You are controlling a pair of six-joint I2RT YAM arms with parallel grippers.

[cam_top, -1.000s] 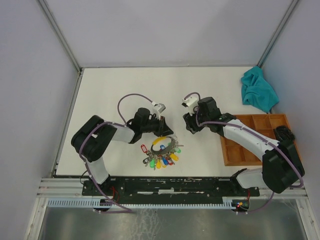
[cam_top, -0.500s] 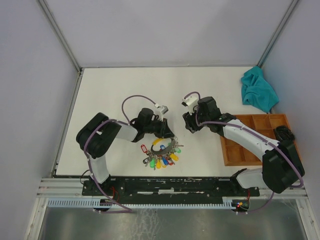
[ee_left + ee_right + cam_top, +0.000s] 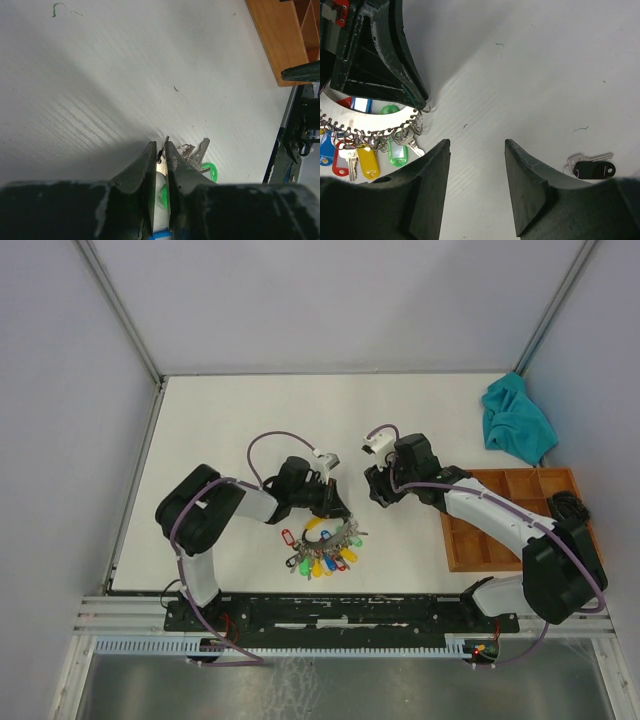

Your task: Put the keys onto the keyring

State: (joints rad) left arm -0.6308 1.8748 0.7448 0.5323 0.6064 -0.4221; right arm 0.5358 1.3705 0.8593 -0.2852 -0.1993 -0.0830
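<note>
White tabletop [image 3: 250, 420] between pale grey walls [image 3: 60, 390]. Left claw [image 3: 160, 146] nearly closed around the edge of the silvery, colour-tagged metal keyring [image 3: 325, 537], grip unclear. Right claw [image 3: 477, 143] half open, empty; small black-headed key [image 3: 592, 169] lies near it.

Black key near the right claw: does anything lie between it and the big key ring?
Nothing visible. Only bare table separates the black key from the keyring; the left gripper sits at the ring's end.

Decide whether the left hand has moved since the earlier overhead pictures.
Yes. The left hand has come down and closer to the keyring, which lies where it did.
</note>
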